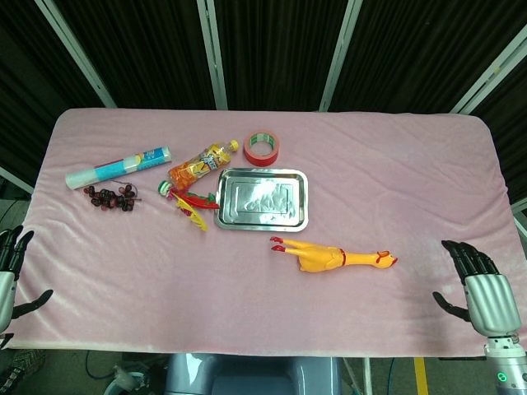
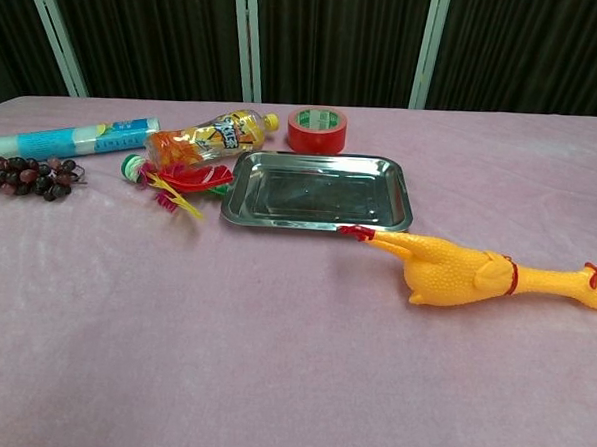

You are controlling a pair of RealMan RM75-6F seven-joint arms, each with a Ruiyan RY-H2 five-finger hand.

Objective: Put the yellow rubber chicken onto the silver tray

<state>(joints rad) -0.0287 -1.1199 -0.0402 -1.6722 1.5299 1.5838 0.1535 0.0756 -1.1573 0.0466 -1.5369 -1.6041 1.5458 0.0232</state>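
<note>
Both hands, left hand and right hand, I'm holding open and empty; yellow rubber chicken looking slippery, lying on the cloth near silver tray.

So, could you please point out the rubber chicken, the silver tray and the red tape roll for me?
rubber chicken [image 2: 454, 272]: chest view, on its plump yellow body.
silver tray [image 1: 262, 225]: head view, on its near rim.
red tape roll [image 1: 273, 153]: head view, on its red side wall.
</note>
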